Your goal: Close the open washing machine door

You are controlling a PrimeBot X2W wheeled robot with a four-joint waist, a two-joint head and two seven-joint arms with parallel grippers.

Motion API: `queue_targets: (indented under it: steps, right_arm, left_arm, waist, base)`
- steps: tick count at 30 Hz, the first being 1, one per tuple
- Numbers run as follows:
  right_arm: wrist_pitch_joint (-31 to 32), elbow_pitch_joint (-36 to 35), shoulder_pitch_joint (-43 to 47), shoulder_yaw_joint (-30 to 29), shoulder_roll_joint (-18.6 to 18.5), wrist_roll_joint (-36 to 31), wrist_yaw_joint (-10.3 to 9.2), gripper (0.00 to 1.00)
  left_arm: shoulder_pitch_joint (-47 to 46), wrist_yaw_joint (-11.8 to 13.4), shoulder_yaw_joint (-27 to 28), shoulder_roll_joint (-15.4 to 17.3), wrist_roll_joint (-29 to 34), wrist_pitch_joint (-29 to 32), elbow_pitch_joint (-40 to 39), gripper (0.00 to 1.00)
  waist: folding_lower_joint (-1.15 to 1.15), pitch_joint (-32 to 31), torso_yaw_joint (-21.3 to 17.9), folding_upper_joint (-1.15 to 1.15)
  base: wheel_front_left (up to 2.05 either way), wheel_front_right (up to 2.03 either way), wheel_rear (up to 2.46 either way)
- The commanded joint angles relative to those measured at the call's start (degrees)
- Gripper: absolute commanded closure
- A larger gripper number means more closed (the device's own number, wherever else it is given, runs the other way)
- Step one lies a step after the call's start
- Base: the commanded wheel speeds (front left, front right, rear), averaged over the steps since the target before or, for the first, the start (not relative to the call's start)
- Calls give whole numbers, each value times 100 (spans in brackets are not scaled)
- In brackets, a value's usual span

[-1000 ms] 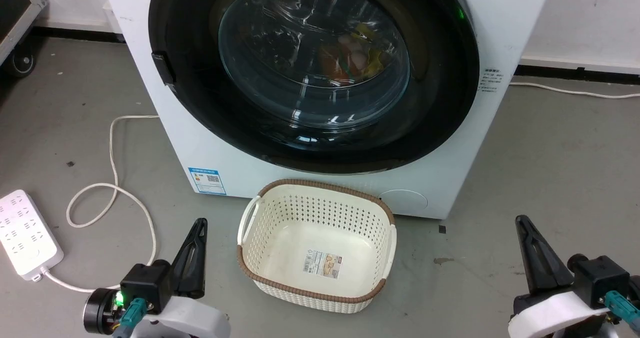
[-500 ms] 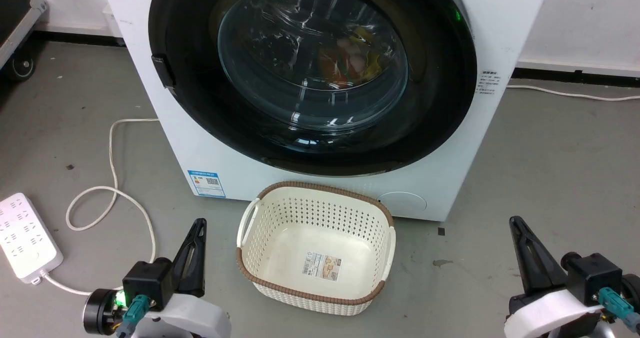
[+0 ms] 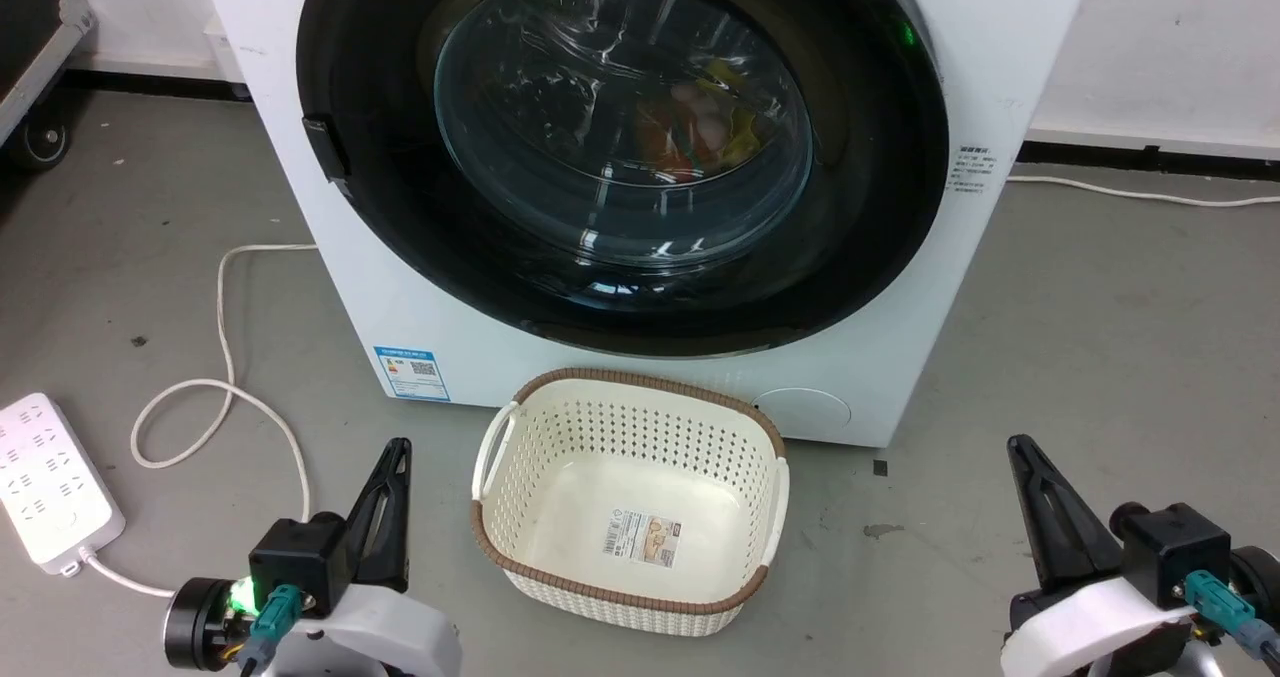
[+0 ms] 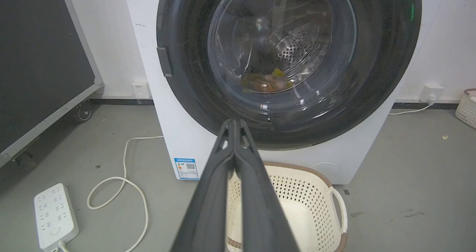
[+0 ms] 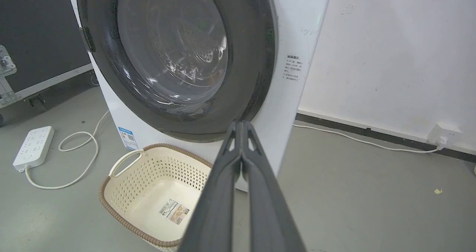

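Pressing together at the tips, the two dark fingers (image 4: pixel 212 200) of the left gripper (image 4: pixel 233 123) hold nothing, and the right gripper (image 5: pixel 241 124) is the same, its tips meeting with no gap. Both hang low over the floor (image 3: pixel 1100 337), well apart from the machine, one on either side of the cream basket (image 3: pixel 640 382) that stands just before the lower front edge of the washing machine (image 3: pixel 400 307). Beyond them the washing machine door (image 3: pixel 620 147) lies against the front panel, its black rim seemingly flush all round in the head view and the right wrist view, with coloured laundry dimly visible through the glass. Over the last second almost nothing has altered: the whole head view has slid down a little, machine and basket together, so the camera has moved and not the things. The right gripper has edged slightly inward, and the door has kept its place against the panel. That suggests the closing is already done and the arms are parked. Whether the latch has caught cannot be told. A power strip (image 3: pixel 50 477) and its looped cable (image 3: pixel 225 357) lie on the floor towards the left edge.
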Motion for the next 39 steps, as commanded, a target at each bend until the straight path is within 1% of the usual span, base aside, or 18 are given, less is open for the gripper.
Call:
queue_targets:
  steps: [1, 39]
  right_arm:
    - [32, -39, 32, 21, 15, 19, -2, 100]
    - [479, -151, 47, 253, 22, 40, -4, 100]
  left_arm:
    - [53, 45, 15, -10, 33, 27, -25, 100]
    - [78, 264, 150, -143, 358, 472, -143, 100]
  waist:
    - [0, -2, 0, 0]
    - [0, -125, -50, 0]
  base:
    - [0, 0, 0]
    - [0, 0, 0]
